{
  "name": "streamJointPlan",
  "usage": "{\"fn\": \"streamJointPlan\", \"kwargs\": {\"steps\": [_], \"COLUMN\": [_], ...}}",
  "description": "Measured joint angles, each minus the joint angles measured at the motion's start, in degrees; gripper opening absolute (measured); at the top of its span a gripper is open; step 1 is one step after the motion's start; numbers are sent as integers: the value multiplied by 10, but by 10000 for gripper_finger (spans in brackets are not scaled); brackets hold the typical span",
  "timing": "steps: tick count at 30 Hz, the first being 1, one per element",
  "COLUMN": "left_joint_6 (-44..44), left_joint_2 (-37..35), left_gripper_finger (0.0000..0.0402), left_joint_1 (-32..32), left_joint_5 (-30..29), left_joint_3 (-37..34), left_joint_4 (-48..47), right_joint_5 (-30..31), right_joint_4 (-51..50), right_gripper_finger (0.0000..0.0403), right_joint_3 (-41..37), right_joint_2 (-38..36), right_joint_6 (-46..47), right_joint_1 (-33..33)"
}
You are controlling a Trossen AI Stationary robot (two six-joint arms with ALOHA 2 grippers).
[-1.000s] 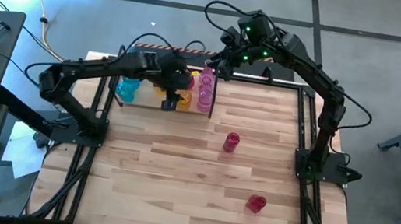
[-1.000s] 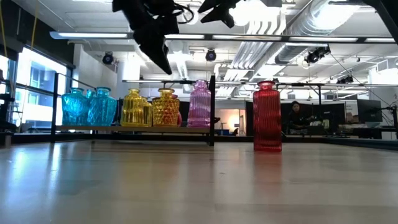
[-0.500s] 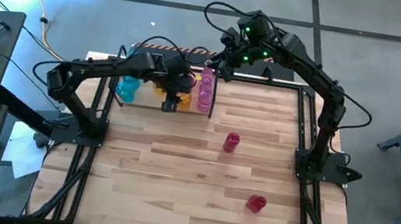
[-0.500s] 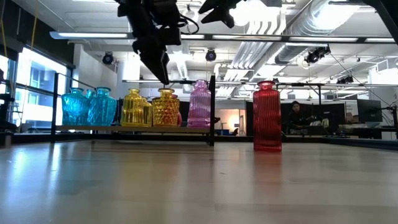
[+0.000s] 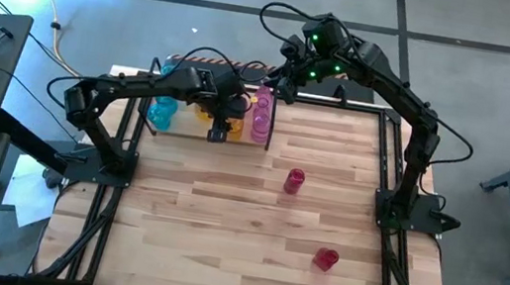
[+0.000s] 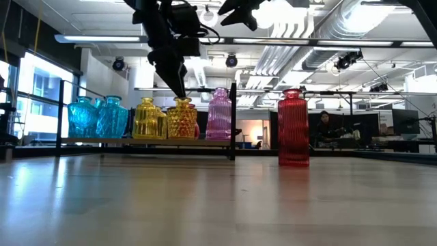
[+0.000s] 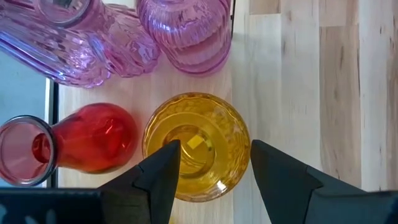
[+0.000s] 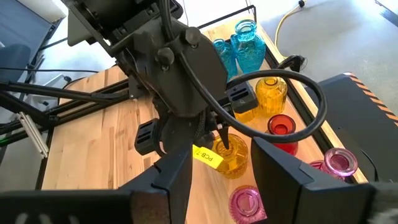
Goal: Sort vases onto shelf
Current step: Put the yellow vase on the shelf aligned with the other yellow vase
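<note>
Left gripper (image 7: 211,171) released, fingers straddling upright yellow vase (image 7: 196,146) on shelf (image 6: 147,141), directly below. Right gripper (image 8: 214,180) released, hovering nearby.

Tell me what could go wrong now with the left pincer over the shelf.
The left pincer is open over the yellow vase, with a red vase and pink vases packed close; any sideways drift could knock them. The shelf looks crowded, and two red vases wait on the table.

Yellow tag (image 8: 208,156) on left arm's wrist reads "PCB 7", last character uncertain.
</note>
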Motion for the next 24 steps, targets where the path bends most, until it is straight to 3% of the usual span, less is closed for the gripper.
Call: {"fn": "streamJointPlan", "kwargs": {"steps": [11, 24], "left_joint_6": [-23, -48], "left_joint_2": [3, 14], "left_gripper_finger": [182, 111], "left_joint_1": [19, 22], "left_joint_5": [6, 34], "left_joint_3": [0, -1], "left_joint_4": [5, 2], "right_joint_5": [0, 0], "right_joint_4": [0, 0], "right_gripper_finger": [144, 144], "right_joint_3": [0, 0], "right_joint_2": [0, 0], "right_joint_6": [1, 1], "right_joint_1": [0, 0]}}
